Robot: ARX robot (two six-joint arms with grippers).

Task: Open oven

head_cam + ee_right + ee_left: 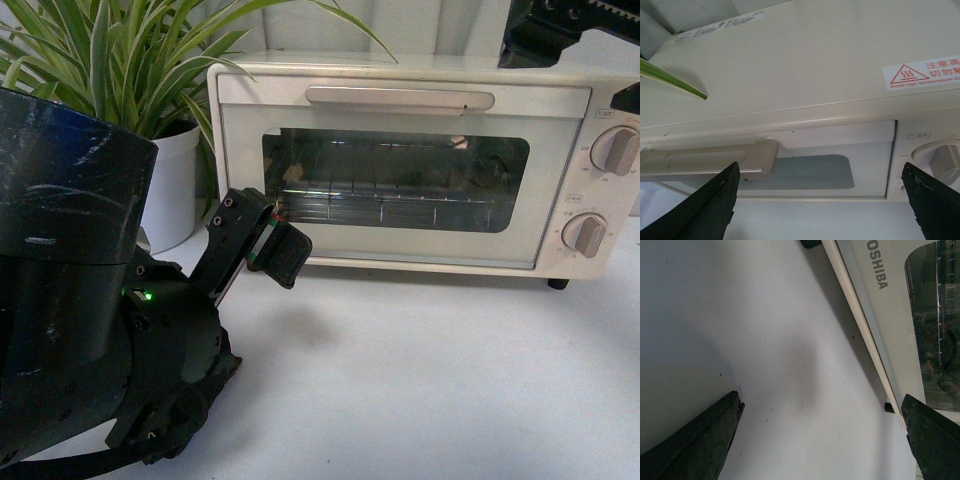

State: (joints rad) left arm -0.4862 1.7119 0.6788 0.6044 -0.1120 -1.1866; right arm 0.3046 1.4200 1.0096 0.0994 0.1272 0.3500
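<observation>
- The oven [400, 262] is a cream-white box standing upright on black feet [557, 284] on the white worktop [430, 380], with its door shut.
- The door has a dark glass window [395, 180] with a wire rack [380, 208] behind it. A long pale bar handle [400, 98] lies level along the door's top.
- Two beige knobs [615, 150] sit one above the other, right of the door.
- The door's lower left corner is just behind the left tool [265, 245], whose jaws are apart.
- The oven's top front edge, the handle's right end and the upper knob lie below the spread right tool [822, 200].
</observation>
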